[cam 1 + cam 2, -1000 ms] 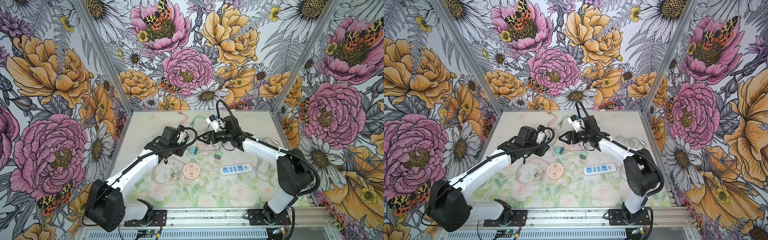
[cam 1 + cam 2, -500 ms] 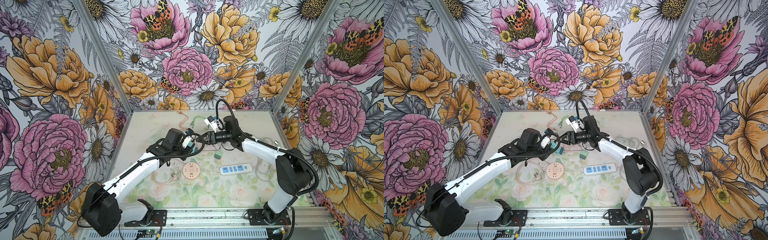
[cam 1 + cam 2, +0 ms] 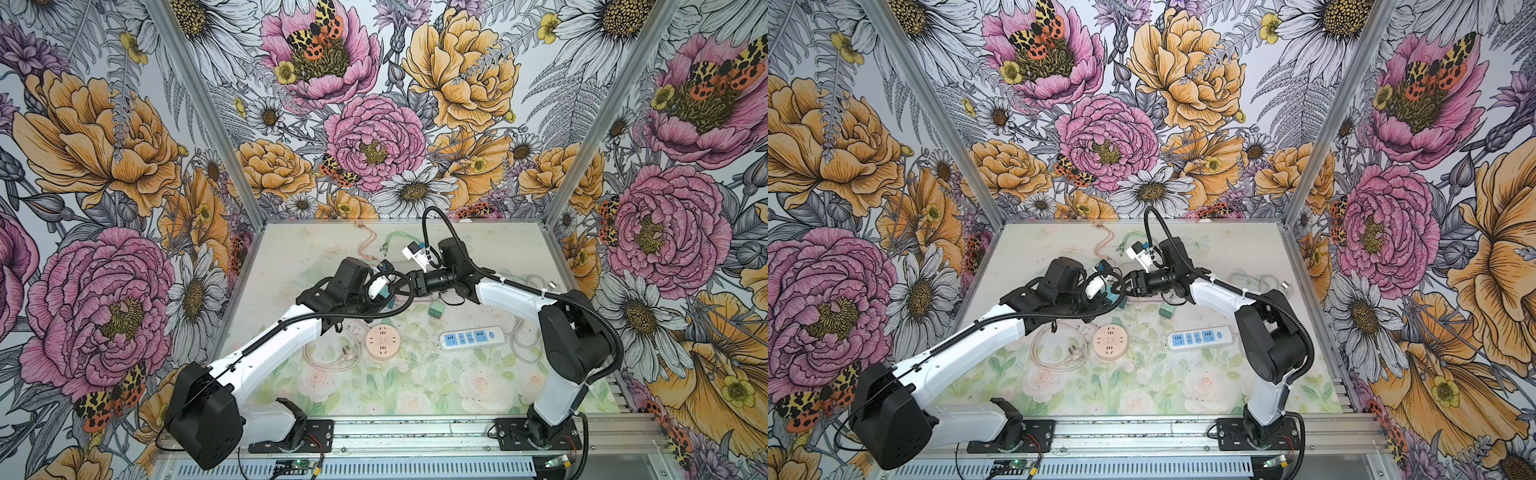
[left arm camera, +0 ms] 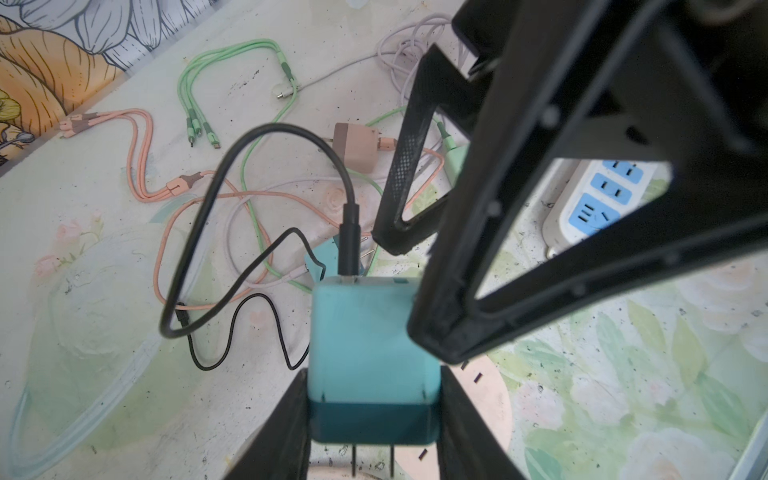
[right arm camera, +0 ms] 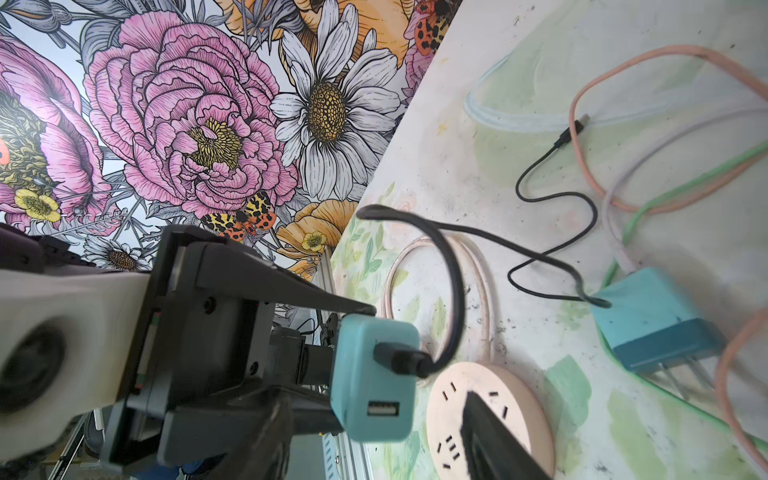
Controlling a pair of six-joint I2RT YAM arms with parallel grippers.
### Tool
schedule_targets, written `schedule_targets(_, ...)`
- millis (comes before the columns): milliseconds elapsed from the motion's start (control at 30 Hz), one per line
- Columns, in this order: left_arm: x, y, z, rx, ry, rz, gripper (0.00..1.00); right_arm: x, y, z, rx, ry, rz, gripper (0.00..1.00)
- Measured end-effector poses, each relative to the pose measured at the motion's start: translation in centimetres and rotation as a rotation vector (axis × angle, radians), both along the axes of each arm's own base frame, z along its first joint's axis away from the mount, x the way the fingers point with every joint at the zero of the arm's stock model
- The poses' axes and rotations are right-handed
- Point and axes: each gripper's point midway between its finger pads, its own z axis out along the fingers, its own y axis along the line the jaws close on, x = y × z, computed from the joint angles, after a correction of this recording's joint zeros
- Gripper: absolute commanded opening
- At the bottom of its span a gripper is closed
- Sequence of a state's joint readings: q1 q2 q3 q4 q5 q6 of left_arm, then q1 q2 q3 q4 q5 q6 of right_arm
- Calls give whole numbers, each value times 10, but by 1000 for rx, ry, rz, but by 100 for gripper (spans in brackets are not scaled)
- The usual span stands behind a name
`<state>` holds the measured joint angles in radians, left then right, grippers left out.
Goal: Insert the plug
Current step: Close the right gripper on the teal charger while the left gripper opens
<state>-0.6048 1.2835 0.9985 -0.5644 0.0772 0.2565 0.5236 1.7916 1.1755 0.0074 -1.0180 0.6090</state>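
Observation:
A teal plug (image 4: 372, 357) with two metal prongs and a black cable (image 4: 199, 232) in its back is held above the table, my left gripper (image 4: 372, 382) shut on its sides. In both top views it hangs mid-table between the two grippers (image 3: 384, 293) (image 3: 1111, 291). My right gripper (image 5: 376, 399) faces it from the other side, open, its jaws standing on either side of the plug (image 5: 374, 382) with a gap showing at one finger (image 5: 490, 436). The round pink socket (image 3: 381, 341) (image 5: 519, 399) lies on the table just below.
A white and blue power strip (image 3: 471, 338) (image 4: 602, 195) lies right of the round socket. A second teal charger (image 5: 652, 328), a green charger (image 3: 436, 308), a pink charger (image 4: 357, 145) and tangled pink and green cables (image 4: 232, 83) cover the table's back half.
My left arm has swung right and carried the plug up to the right gripper. The right gripper's jaws have narrowed around it.

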Motion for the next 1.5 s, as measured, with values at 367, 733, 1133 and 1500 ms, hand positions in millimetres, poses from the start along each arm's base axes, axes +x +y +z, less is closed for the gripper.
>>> schedule_targets(367,2,-11,6,27,-25,-64,34,1,2,-4,-6,20,9,59)
schedule_targets(733,-1,-16,-6,74,-2,-110,34,1,5,-10,-6,42,23,45)
schedule_targets(1133,3,-14,-9,124,-9,-127,36,-1,7,-11,3,82,44,4)
schedule_targets(1500,13,-8,-12,150,-5,-41,50,8,8,-14,-10,51,17,0)
